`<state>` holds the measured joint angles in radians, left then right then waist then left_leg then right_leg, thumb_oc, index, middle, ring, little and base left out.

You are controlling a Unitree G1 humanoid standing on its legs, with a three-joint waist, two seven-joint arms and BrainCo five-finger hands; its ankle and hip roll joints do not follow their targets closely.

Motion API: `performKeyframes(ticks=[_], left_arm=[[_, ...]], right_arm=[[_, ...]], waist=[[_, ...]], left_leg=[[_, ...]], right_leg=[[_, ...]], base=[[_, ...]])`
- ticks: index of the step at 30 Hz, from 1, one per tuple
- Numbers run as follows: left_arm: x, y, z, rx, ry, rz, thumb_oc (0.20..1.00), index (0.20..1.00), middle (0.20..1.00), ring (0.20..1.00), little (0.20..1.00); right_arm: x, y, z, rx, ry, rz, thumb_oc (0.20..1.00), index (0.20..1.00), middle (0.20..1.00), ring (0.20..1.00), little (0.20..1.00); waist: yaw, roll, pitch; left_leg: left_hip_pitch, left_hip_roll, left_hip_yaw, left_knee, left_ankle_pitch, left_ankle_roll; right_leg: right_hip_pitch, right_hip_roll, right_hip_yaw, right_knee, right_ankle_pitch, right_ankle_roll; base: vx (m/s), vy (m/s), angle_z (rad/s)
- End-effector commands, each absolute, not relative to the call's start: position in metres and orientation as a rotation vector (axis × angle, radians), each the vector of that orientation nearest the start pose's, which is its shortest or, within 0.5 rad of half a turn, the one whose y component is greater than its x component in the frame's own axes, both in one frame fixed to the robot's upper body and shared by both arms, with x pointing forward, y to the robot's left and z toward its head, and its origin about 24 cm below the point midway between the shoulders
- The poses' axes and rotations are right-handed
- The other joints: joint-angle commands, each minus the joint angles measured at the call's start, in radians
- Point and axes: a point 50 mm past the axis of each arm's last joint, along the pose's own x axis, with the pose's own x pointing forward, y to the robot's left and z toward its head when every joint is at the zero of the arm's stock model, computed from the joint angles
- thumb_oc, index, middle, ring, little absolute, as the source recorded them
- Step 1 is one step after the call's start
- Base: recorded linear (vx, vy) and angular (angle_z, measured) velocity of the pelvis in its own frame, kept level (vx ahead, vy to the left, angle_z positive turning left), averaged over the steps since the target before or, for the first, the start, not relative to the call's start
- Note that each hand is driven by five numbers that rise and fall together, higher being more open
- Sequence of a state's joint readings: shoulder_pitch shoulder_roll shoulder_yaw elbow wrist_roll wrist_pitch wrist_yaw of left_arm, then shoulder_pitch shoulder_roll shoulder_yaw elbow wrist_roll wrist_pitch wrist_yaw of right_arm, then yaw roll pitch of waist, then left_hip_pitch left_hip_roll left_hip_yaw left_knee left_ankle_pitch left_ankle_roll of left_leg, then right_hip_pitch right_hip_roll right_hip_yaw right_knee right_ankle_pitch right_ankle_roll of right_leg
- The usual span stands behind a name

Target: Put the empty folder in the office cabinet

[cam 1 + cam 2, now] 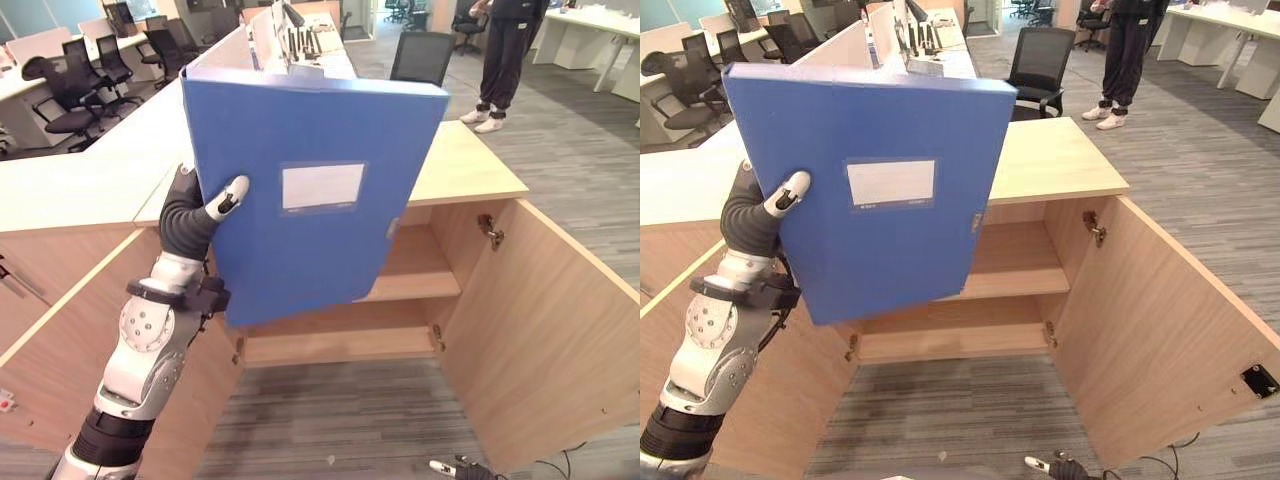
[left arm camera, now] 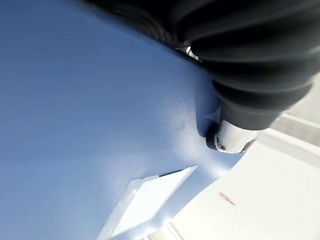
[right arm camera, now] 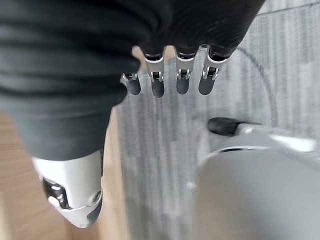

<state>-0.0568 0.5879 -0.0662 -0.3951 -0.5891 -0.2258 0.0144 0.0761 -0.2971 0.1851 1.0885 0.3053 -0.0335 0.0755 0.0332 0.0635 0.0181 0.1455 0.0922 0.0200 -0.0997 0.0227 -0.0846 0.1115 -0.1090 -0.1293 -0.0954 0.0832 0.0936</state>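
Note:
A big blue folder [image 1: 330, 130] with a white label is held upright in front of the open wooden cabinet [image 1: 418, 268], hiding the left part of its inside. My left hand [image 1: 188, 218] is shut on the folder's left edge, thumb [image 1: 229, 196] pressed on the front cover; its fingers are hidden behind. The left wrist view shows the blue cover [image 2: 75, 100] close up under the thumb [image 2: 227, 137]. My right hand [image 3: 167, 80] hangs low over the carpet, fingers relaxed and empty, also at the lower edge [image 1: 458, 468].
The cabinet's right door [image 1: 545, 320] stands swung wide open; the left door [image 1: 70, 330] is open beside my left arm. Two bare shelves show inside. A person [image 1: 505, 60] stands at the back right. A black office chair [image 1: 420, 55] is behind the cabinet top.

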Motion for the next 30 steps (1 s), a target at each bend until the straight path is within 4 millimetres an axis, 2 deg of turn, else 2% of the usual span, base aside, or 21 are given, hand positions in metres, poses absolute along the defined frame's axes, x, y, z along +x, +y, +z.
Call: performKeyframes(ticks=[1,3,4,5,6,7,11,12,13,14,15,19,30], left_arm=[[0.234,0.197,0.211,-0.099,-0.721,-0.289,0.200,0.200,0.200,0.200,0.200],[0.232,0.199,0.200,-0.118,-0.669,-0.276,0.200,0.200,0.200,0.200,0.200],[0.232,0.199,0.199,-0.118,-0.667,-0.276,0.200,0.200,0.200,0.200,0.200],[0.231,0.201,0.196,-0.124,-0.654,-0.271,0.200,0.200,0.200,0.200,0.200],[0.231,0.202,0.193,-0.125,-0.642,-0.268,0.200,0.200,0.200,0.200,0.200],[0.232,0.204,0.187,-0.128,-0.614,-0.265,0.200,0.200,0.200,0.200,0.200],[0.232,0.206,0.176,-0.098,-0.565,-0.260,0.200,0.200,0.200,0.200,0.200],[0.232,0.206,0.176,-0.099,-0.565,-0.260,0.200,0.200,0.200,0.200,0.200],[0.232,0.206,0.174,-0.092,-0.553,-0.259,0.200,0.200,0.200,0.200,0.200],[0.234,0.206,0.169,-0.074,-0.530,-0.256,0.200,0.200,0.200,0.200,0.200],[0.235,0.206,0.167,-0.073,-0.523,-0.253,0.200,0.200,0.200,0.200,0.200],[0.239,0.203,0.161,-0.065,-0.499,-0.267,0.200,0.200,0.200,0.200,0.200],[0.255,0.195,0.153,-0.046,-0.464,-0.289,0.200,0.200,0.200,0.200,0.200]], right_arm=[[0.151,-0.232,-0.130,0.031,0.868,-0.095,1.000,1.000,1.000,1.000,1.000],[0.179,-0.226,-0.108,0.043,0.709,-0.032,1.000,1.000,1.000,1.000,1.000],[0.179,-0.226,-0.108,0.042,0.712,-0.033,1.000,1.000,1.000,1.000,1.000],[0.189,-0.224,-0.096,0.056,0.636,-0.006,1.000,1.000,1.000,1.000,1.000],[0.199,-0.223,-0.082,0.068,0.559,0.023,1.000,1.000,1.000,1.000,1.000],[0.215,-0.218,-0.051,0.088,0.406,0.106,1.000,1.000,1.000,1.000,1.000],[0.229,-0.207,0.005,0.157,0.170,0.267,1.000,1.000,1.000,1.000,1.000],[0.228,-0.207,0.006,0.157,0.171,0.266,1.000,1.000,1.000,1.000,1.000],[0.231,-0.205,0.016,0.171,0.132,0.295,1.000,1.000,1.000,1.000,1.000],[0.235,-0.196,0.034,0.201,0.062,0.363,1.000,1.000,1.000,1.000,1.000],[0.236,-0.191,0.042,0.224,0.038,0.400,1.000,1.000,1.000,1.000,1.000],[0.237,-0.172,0.061,0.286,-0.015,0.538,1.000,1.000,1.000,1.000,1.000],[0.235,-0.141,0.070,0.385,-0.014,0.720,1.000,1.000,1.000,1.000,1.000]], waist=[[0.003,-0.047,0.032],[0.008,-0.049,0.037],[0.008,-0.048,0.034],[0.008,-0.050,0.035],[0.007,-0.051,0.038],[0.006,-0.054,0.038],[0.002,-0.059,0.035],[0.001,-0.059,0.036],[0.000,-0.059,0.035],[-0.001,-0.061,0.035],[-0.003,-0.061,0.034],[-0.006,-0.065,0.034],[-0.016,-0.072,0.030]], left_leg=[[-0.017,-0.031,-0.031,0.012,-0.033,0.007],[-0.018,-0.030,-0.035,0.012,-0.033,0.007],[-0.012,-0.029,-0.035,0.012,-0.045,0.006],[-0.013,-0.029,-0.037,0.012,-0.045,0.006],[-0.019,-0.030,-0.036,0.012,-0.032,0.007],[-0.021,-0.029,-0.038,0.012,-0.031,0.007],[-0.014,-0.026,-0.041,0.012,-0.044,0.005],[-0.013,-0.026,-0.041,0.012,-0.044,0.005],[-0.013,-0.025,-0.042,0.012,-0.045,0.006],[-0.013,-0.024,-0.041,0.012,-0.044,0.006],[-0.012,-0.024,-0.040,0.012,-0.045,0.006],[-0.010,-0.022,-0.037,0.012,-0.046,0.005],[-0.004,-0.019,-0.033,0.012,-0.049,0.002]], right_leg=[[0.026,-0.024,-0.009,0.026,-0.084,0.054],[0.026,-0.023,-0.011,0.026,-0.084,0.053],[0.034,-0.022,-0.011,0.023,-0.094,0.054],[0.033,-0.021,-0.011,0.024,-0.094,0.053],[0.026,-0.022,-0.011,0.027,-0.085,0.052],[0.025,-0.021,-0.012,0.028,-0.087,0.050],[0.032,-0.019,-0.014,0.029,-0.100,0.050],[0.033,-0.019,-0.015,0.029,-0.100,0.050],[0.032,-0.019,-0.014,0.031,-0.101,0.050],[0.031,-0.019,-0.013,0.034,-0.102,0.050],[0.030,-0.018,-0.014,0.035,-0.102,0.050],[0.029,-0.018,-0.011,0.040,-0.105,0.048],[0.027,-0.015,-0.005,0.045,-0.109,0.048]], base=[[0.00,0.000,0.00],[0.02,-0.003,0.01],[0.04,-0.007,0.02],[0.01,-0.002,0.03],[-0.03,-0.004,0.05],[-0.03,-0.001,0.06],[0.04,-0.002,0.07],[0.06,-0.001,0.04],[0.00,0.000,0.00],[0.00,0.000,0.00],[0.00,0.000,0.00],[0.00,0.000,0.00],[0.00,0.000,0.00]])
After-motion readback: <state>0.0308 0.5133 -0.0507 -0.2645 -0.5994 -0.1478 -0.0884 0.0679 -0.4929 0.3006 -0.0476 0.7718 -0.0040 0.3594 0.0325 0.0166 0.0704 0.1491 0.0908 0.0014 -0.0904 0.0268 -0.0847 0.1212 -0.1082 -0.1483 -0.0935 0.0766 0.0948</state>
